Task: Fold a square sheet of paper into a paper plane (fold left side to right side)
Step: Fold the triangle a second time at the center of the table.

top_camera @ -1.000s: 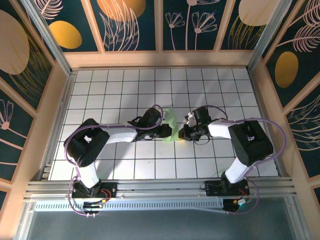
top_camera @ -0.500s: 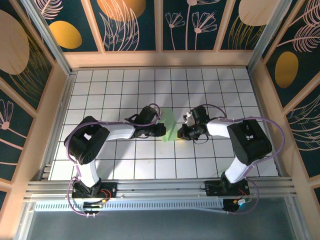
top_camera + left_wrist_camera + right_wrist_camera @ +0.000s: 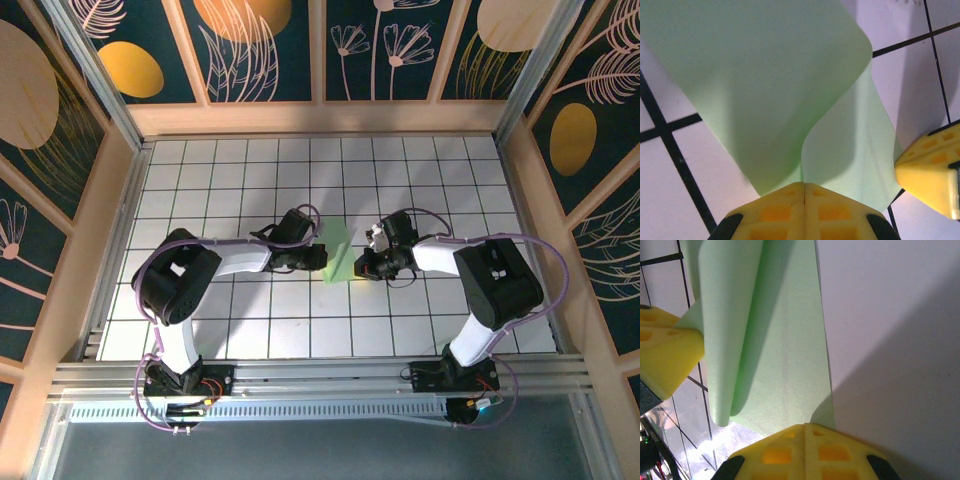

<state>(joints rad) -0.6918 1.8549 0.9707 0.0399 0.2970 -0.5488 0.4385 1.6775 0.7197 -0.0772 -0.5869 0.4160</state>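
Pale green and thin, one square sheet of paper (image 3: 340,250) stood bowed up off the white grid table (image 3: 230,170) near its middle, between two grippers. The left gripper (image 3: 322,258) met it from the left and the right gripper (image 3: 366,264) from the right, the two close together.

On the left wrist camera the left gripper (image 3: 804,192) had its yellow tips pressed together on the sheet (image 3: 765,90), which rose out of the seam and curled over in one loose roll. On the right wrist camera the right gripper (image 3: 805,434) was likewise clamped, pinching the paper's (image 3: 780,340) near corner.

From above, the wrist housings covered both pairs of fingertips and part of the sheet. Each wrist view cut off the paper's far edges, so its full outline could not be made out. Whether the curl held a pressed crease was not clear.
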